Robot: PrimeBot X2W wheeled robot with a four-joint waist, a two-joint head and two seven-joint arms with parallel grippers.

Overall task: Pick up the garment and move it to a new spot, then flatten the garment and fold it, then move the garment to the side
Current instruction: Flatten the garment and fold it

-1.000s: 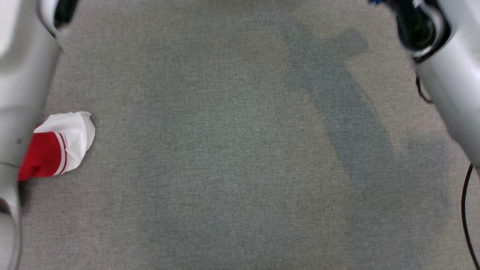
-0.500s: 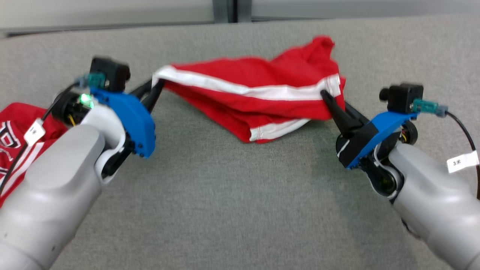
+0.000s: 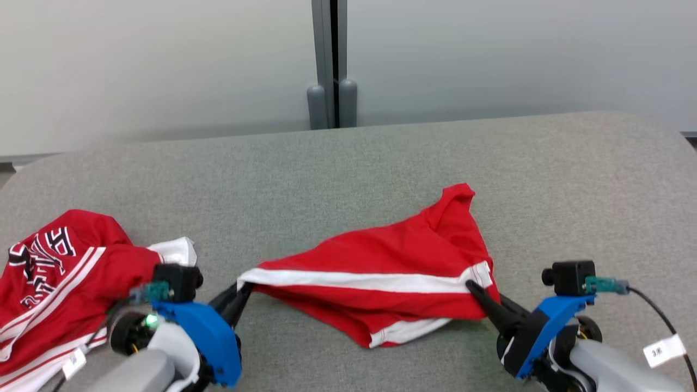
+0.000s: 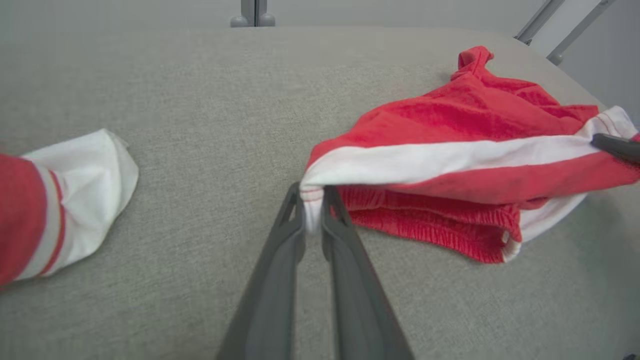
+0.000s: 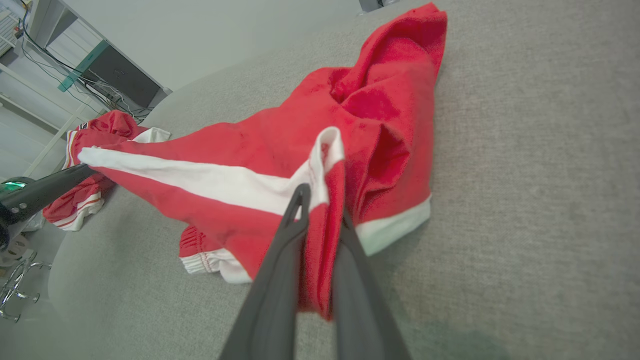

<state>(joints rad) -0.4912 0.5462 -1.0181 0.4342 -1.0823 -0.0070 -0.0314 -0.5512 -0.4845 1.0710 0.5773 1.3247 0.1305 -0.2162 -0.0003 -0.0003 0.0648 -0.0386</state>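
The garment [image 3: 381,261], red shorts with a white side stripe, is stretched between my two grippers just above the grey table [image 3: 348,163], its far part resting on the cloth surface. My left gripper [image 3: 244,288] is shut on the white-striped left corner; the left wrist view shows its tips [image 4: 312,200] pinching that corner of the garment [image 4: 450,125]. My right gripper [image 3: 472,287] is shut on the right corner, with cloth bunched between its tips [image 5: 320,200] and the garment [image 5: 270,145] spreading beyond.
A second red and white garment [image 3: 60,272] with lettering lies crumpled at the table's left end, close to my left arm; its white sleeve [image 4: 75,190] shows beside my left fingers. A pale wall with a grey post [image 3: 326,65] stands behind the table.
The head camera has tilted up, so the whole picture has shifted. Since half a second ago both grippers have kept their hold on the garment, still stretched between them.
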